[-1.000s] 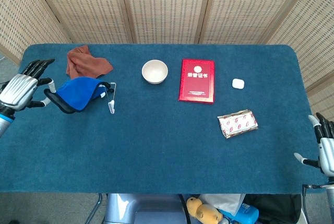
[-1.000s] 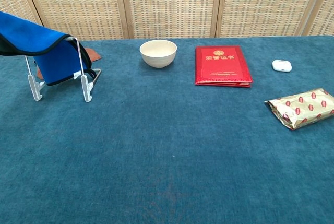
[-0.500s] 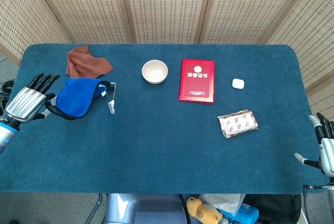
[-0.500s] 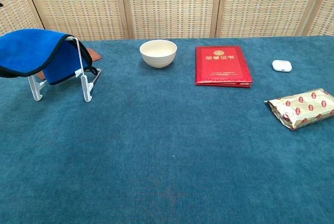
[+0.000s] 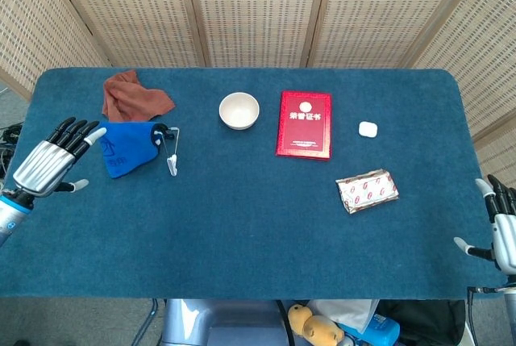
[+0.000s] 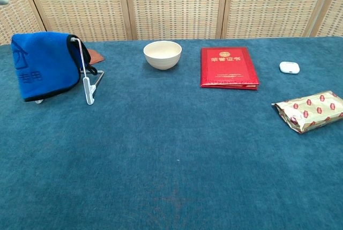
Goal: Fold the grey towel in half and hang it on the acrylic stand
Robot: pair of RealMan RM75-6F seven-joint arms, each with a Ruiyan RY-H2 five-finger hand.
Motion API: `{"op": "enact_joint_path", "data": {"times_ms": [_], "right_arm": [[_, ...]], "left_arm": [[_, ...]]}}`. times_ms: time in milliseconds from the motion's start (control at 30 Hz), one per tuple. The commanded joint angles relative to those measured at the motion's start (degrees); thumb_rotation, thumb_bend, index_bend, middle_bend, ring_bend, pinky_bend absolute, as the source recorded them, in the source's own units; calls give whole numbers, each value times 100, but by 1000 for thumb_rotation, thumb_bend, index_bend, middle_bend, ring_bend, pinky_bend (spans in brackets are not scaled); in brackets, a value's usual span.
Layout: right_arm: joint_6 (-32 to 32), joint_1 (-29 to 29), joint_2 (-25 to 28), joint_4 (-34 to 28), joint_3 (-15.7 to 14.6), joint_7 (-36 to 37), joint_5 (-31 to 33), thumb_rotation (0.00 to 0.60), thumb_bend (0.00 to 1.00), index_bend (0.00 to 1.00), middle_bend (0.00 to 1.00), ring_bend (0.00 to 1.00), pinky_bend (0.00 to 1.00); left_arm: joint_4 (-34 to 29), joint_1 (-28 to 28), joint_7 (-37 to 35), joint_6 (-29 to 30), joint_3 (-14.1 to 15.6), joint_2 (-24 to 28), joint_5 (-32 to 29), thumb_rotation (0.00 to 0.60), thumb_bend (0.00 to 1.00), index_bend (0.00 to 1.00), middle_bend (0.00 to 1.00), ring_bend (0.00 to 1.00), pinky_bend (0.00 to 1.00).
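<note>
The towel (image 5: 127,146) is blue with a dark edge and hangs folded over the white acrylic stand (image 5: 172,160) at the table's left. In the chest view the towel (image 6: 45,66) drapes down the stand's front, and one white leg of the stand (image 6: 87,88) shows at its right. My left hand (image 5: 52,167) hovers just left of the towel, fingers spread, holding nothing and clear of the cloth. Holding nothing either, my right hand (image 5: 504,229) stays by the table's front right corner with its fingers apart.
A brown cloth (image 5: 133,97) lies behind the stand. Along the back sit a white bowl (image 5: 239,110), a red booklet (image 5: 305,124) and a small white case (image 5: 368,129). A foil snack packet (image 5: 367,190) lies at the right.
My left hand has let go of the towel and come down a little. The towel's lifted half has dropped and now hangs down over the stand. The right hand has not moved.
</note>
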Motion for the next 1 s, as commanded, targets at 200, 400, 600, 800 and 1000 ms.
{"op": "enact_joint_path", "data": {"times_ms": [200,400,600,800,1000], "right_arm": [[32,-13,15,-24,-17,20,-50,600,0,0,0,0,0],[88,-40,50,-52,-27,90,-107,600,0,0,0,0,0],[211,-89,88,-112,-79,153,-278,600,0,0,0,0,0],[524,-200,94,-144,-123,158,-516,600,0,0,0,0,0],[822,-314,82,-146,-125,126,-644,600,0,0,0,0,0]], "left_arm": [[88,223,-427,253,-3,21,-151,600,128,0,0,0,0],[-626,649,-462,338,-116,434,-648,600,131,0,0,0,0],[-2703,1329,68,279,10,1344,-1247,600,132,0,0,0,0],[-3876,1914,1240,799,-6,1483,-1633,600,132,0,0,0,0],[-4326,2209,1934,1261,-18,1552,-1476,600,133,0,0,0,0]]}}
